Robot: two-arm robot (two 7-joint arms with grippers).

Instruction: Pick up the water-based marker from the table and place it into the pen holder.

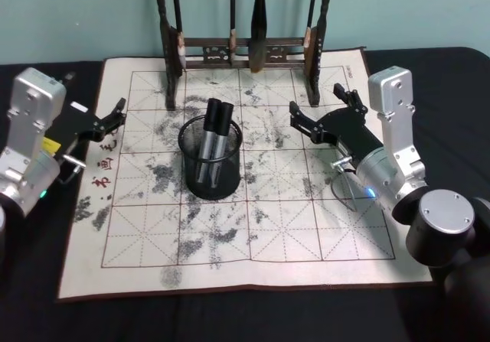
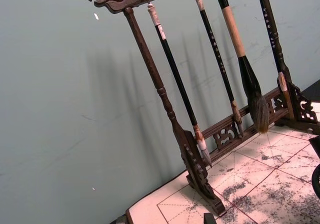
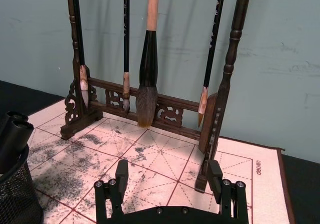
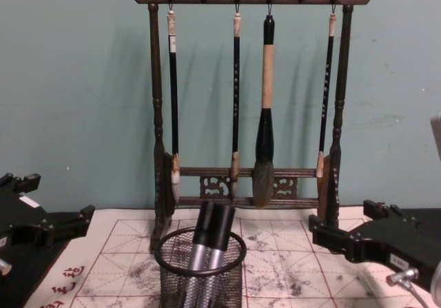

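Markers (image 1: 213, 139) in pen holder (image 1: 211, 175) — between end effectors

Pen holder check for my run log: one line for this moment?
pen holder: two markers inside | left hand: open | right hand: open

Red Chinese characters run down the mat's (image 1: 253, 269) edge at 9 o'clock from the pen holder (image 1: 210, 158); 3 show in the head view, too small to read surely. A small dark brand mark at the mat's corner in the right wrist view (image 3: 257, 170) reads "deli".
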